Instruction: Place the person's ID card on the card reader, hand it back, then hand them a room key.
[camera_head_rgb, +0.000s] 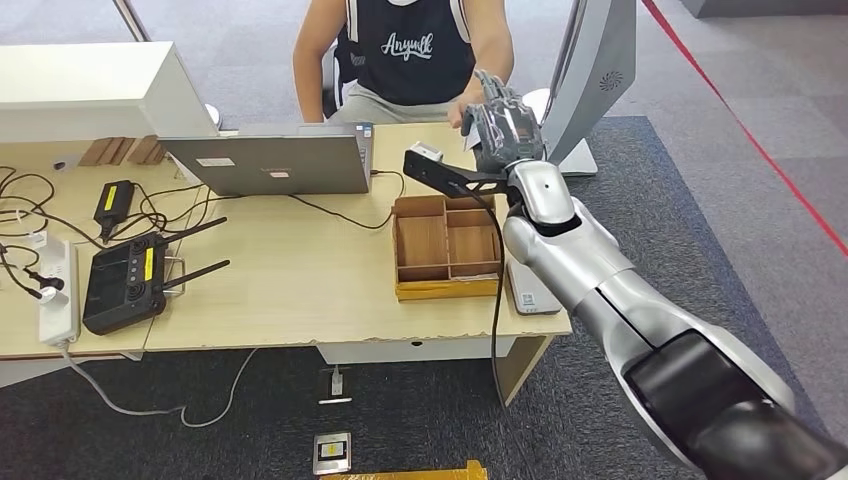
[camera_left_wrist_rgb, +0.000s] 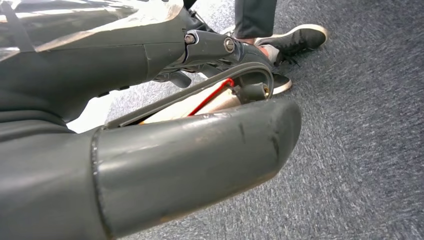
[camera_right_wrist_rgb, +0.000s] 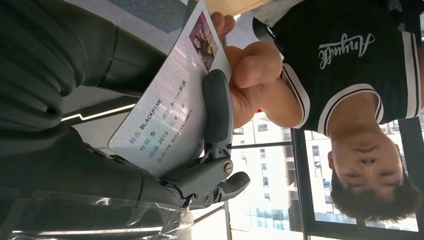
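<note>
Right hand (camera_right_wrist_rgb: 150, 150) grips pale ID card (camera_right_wrist_rgb: 170, 95), photo corner pinched by person's hand (camera_right_wrist_rgb: 245, 70).

id card (camera_right_wrist_rgb: 167, 105) partly under the right hand's fingers (camera_right_wrist_rgb: 218, 107) and the person's hand (camera_right_wrist_rgb: 247, 75)

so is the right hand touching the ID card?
Touching. The right wrist view shows the right hand with the ID card lying on it and a dark finger pressed across the card's face. The person's hand grips the far end.
</note>
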